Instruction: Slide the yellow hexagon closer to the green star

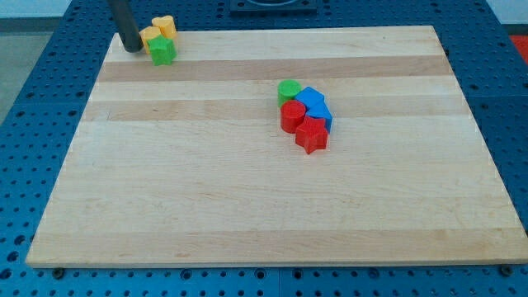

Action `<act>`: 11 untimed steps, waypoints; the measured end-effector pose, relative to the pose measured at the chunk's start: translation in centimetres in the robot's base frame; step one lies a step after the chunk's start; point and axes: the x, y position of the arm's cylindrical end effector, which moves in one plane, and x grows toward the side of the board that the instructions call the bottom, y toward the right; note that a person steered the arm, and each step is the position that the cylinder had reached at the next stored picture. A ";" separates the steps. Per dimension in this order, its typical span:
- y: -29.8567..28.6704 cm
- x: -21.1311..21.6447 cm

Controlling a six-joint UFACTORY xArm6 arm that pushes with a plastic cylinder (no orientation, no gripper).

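The yellow hexagon [149, 35] sits at the view's top left of the wooden board [247, 181], touching the green star [162, 51] just below and to its right. A second yellow block, heart-like [166, 24], lies just above them near the board's top edge. My tip [132, 48] stands right beside the hexagon's left side, close to or touching it, left of the green star.
A cluster sits right of the board's centre: a green cylinder [289, 89], a red block [292, 115], a red star [312, 134] and two blue blocks [311, 98] [319, 112] packed together. Blue pegboard [49, 99] surrounds the board.
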 end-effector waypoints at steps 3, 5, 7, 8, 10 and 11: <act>12.7 5.4; 10.8 9.6; -2.7 8.5; -6.3 6.4; -6.3 6.5; -6.3 6.6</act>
